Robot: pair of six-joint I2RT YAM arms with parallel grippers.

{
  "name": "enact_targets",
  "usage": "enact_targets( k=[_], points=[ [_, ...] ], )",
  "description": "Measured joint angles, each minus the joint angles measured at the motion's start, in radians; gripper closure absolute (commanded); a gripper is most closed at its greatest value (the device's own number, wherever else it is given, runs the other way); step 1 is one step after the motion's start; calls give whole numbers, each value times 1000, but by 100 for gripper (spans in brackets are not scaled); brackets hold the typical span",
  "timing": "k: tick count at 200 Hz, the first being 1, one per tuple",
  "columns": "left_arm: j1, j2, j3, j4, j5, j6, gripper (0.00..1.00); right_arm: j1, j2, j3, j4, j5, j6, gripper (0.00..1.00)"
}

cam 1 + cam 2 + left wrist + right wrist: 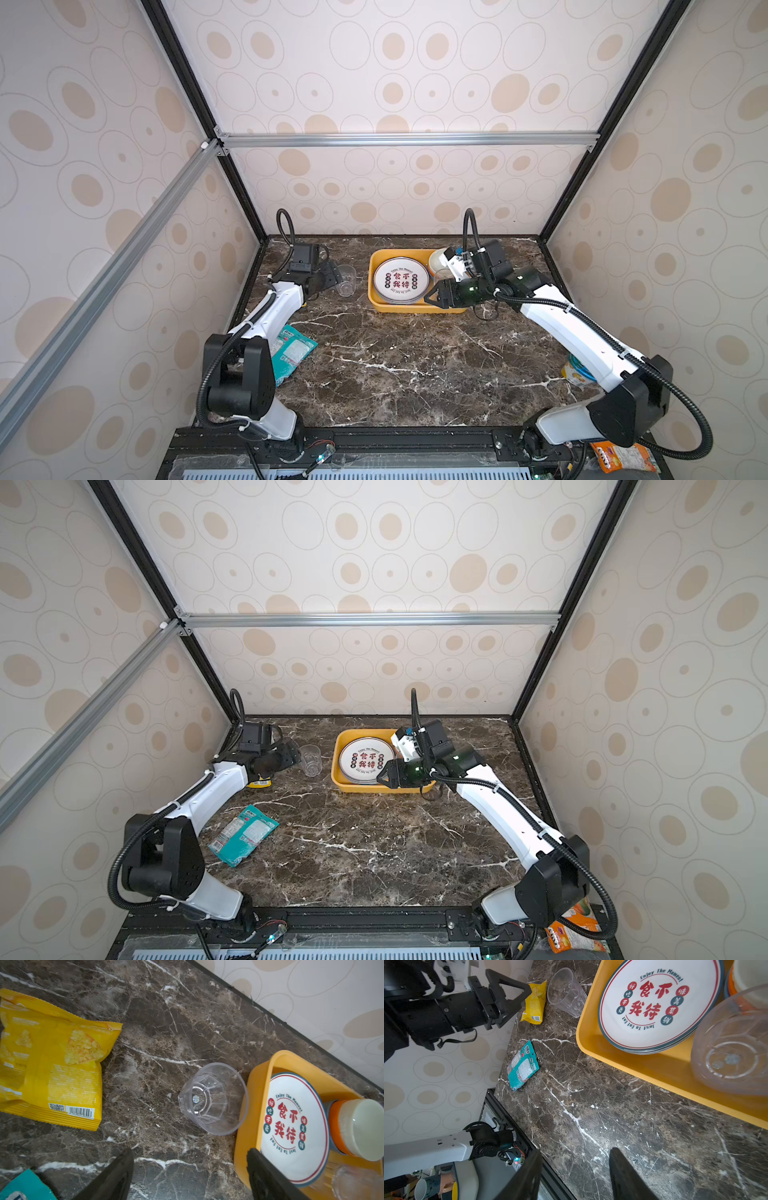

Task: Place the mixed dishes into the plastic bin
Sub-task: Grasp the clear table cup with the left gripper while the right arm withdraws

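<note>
One yellow bin [397,308], two clear cups [566,991] [733,1051], one stack of printed plates [401,279] at least three deep, one nest of bowls [336,1126] showing orange and blue, one yellow snack bag [52,1059], one teal packet [243,833], one orange packet [619,457], and one half-hidden blue-and-yellow packet [575,372].

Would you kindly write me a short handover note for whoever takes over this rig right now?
Left gripper: jaws open, empty, next to the clear cup, which stands on the table left of the yellow bin.
Right gripper: jaws open, empty, at the bin's near side.
Done: the printed plates, the stacked bowls and a second clear cup are in the bin.
Left: the cup on the table must go into the bin. The yellow snack bag and teal packet are not dishes.
</note>
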Motion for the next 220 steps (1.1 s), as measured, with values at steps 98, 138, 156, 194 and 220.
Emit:
enact_targets(
  k=[98,138,156,194,220],
  points=[
    [20,265,205,-5,34,23,43,19,0,-44,37,10,14,49],
    [21,328,265,-25,41,36,55,19,0,-44,37,17,14,49],
    [22,344,276,-29,48,43,64,19,0,-44,37,21,14,49],
    [22,365,284,-31,67,51,76,19,0,-44,37,32,14,49],
    [22,367,284,-31,74,56,82,19,2,-44,37,37,14,50]
  ],
)
